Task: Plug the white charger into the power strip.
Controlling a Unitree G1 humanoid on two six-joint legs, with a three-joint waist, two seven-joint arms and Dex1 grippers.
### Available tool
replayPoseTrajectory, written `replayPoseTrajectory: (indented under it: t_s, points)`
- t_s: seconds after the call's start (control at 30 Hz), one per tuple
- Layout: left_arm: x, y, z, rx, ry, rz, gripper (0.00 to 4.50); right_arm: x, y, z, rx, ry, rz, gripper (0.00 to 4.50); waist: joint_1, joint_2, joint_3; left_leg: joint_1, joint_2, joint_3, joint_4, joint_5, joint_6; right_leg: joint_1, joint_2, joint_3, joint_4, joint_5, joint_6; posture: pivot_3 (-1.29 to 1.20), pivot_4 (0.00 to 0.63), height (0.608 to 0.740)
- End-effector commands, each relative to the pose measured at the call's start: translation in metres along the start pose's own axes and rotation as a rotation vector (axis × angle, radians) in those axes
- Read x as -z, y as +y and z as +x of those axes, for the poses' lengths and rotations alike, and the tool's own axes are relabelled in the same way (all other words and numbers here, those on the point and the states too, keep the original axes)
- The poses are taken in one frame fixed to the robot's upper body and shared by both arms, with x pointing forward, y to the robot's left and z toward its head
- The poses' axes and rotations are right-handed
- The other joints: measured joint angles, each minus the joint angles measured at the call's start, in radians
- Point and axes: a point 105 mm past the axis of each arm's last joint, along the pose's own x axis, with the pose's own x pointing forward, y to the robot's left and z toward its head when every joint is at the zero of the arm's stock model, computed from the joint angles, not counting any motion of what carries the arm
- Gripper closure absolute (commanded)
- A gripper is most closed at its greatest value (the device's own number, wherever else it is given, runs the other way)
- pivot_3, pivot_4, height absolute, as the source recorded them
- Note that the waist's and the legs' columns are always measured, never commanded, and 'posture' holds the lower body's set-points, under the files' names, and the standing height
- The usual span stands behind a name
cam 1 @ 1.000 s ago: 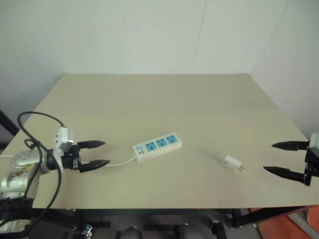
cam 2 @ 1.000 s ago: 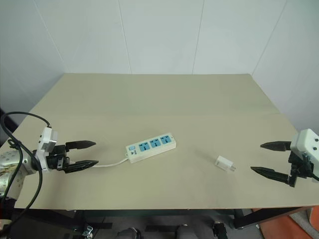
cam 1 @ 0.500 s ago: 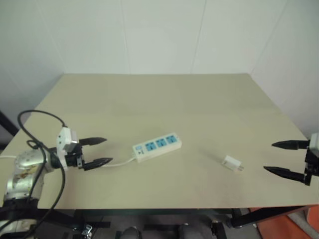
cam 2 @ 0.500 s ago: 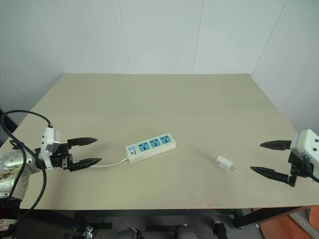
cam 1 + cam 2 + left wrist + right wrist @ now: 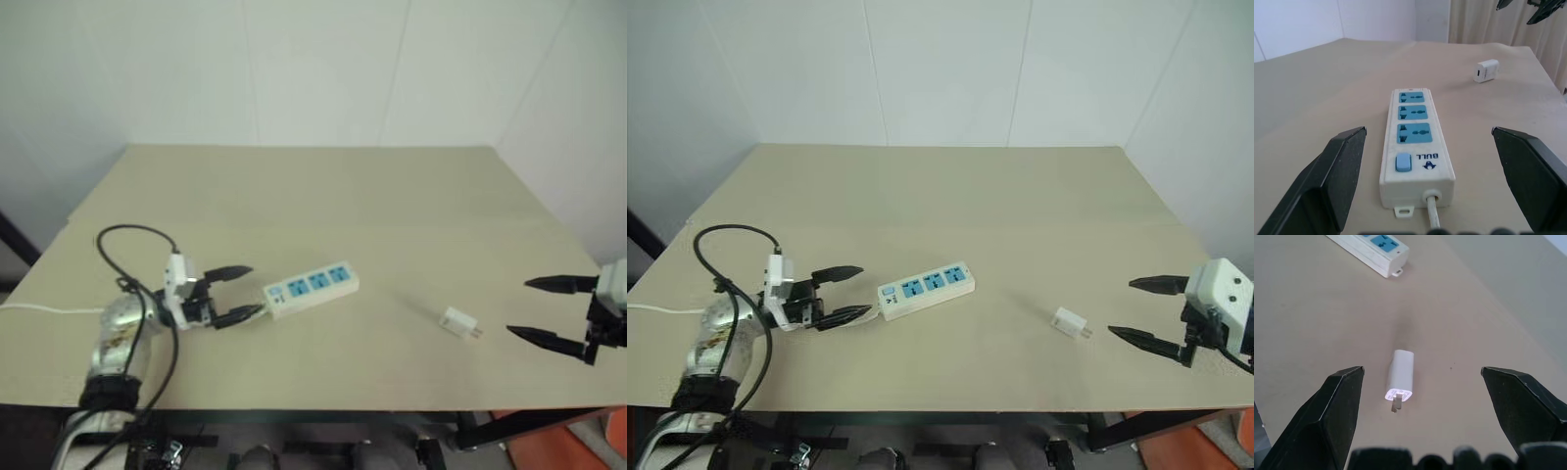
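- While the power strip (image 5: 311, 289) lies flat near the middle of the beige tabletop (image 5: 323, 206), its three blue sockets face up and its switch end points toward the robot's left.
- The left pincer (image 5: 850, 293) sits level at that switch end, its two black fingers (image 5: 1334, 178) spread apart (nothing between them), one tip on either side of the thin white cord (image 5: 1432, 218) where it leaves the strip.
- Seen from the left wrist, the strip runs straight away between the open fingers, the blue switch (image 5: 1402, 162) nearest and the sockets in a row beyond it.
- The white charger (image 5: 458, 322) lies on its side on the tabletop, well apart from the strip and between it and the right pincer (image 5: 538, 308).
- Its short metal prongs (image 5: 1397, 403) point toward the right pincer, level with the tabletop rather than upright.
- The right pincer hangs at the tabletop's right edge, fingers (image 5: 1337, 404) wide apart and holding nothing, aimed at the charger but clear of it.
- A black cable (image 5: 730, 257) loops over the left arm, above the near left part of the tabletop.
- White wall panels (image 5: 323, 69) stand behind the far edge of the tabletop.
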Motion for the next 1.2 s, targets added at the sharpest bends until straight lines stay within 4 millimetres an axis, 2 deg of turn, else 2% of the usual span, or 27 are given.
replayPoseTrajectory:
  t_s: [0.03,0.2,0.37,0.9,1.2]
  points:
    - [0.007,0.001,0.008,0.017,-0.008,0.013,0.01,-0.025,0.009,0.015,-0.026,-0.076,-0.062,0.00,-0.002,0.000,0.000,0.000,0.000,0.000,0.000,0.000,0.000,0.000,0.000,0.000,0.000,0.000,0.000,0.00,0.150,0.740]
    - [0.014,0.003,0.020,0.031,-0.021,0.018,0.01,-0.050,0.035,0.047,-0.085,-0.147,-0.119,0.00,-0.001,0.000,0.000,0.001,0.000,-0.001,0.000,0.000,0.000,0.001,0.000,0.000,0.000,0.000,0.000,0.00,0.150,0.740]
    - [0.018,0.009,0.026,0.010,-0.033,0.029,0.01,-0.059,0.046,0.065,-0.094,-0.186,-0.115,0.00,0.003,0.000,0.000,0.000,-0.001,-0.002,0.000,0.000,0.000,0.002,0.000,0.000,-0.001,-0.001,0.001,0.00,0.150,0.740]
    - [0.043,0.006,0.037,0.017,0.035,-0.010,0.01,-0.054,0.050,0.071,-0.089,-0.166,-0.113,0.00,0.014,-0.001,0.000,0.001,-0.002,-0.002,0.001,0.000,0.000,0.004,-0.001,0.000,-0.002,0.000,0.003,0.00,0.150,0.740]
    - [0.048,0.008,0.042,-0.005,0.053,-0.011,0.01,-0.053,0.051,0.071,-0.086,-0.163,-0.111,0.00,0.020,-0.001,0.000,0.005,-0.002,-0.002,0.001,0.000,0.000,0.009,-0.001,-0.001,-0.004,0.000,0.003,0.00,0.150,0.740]
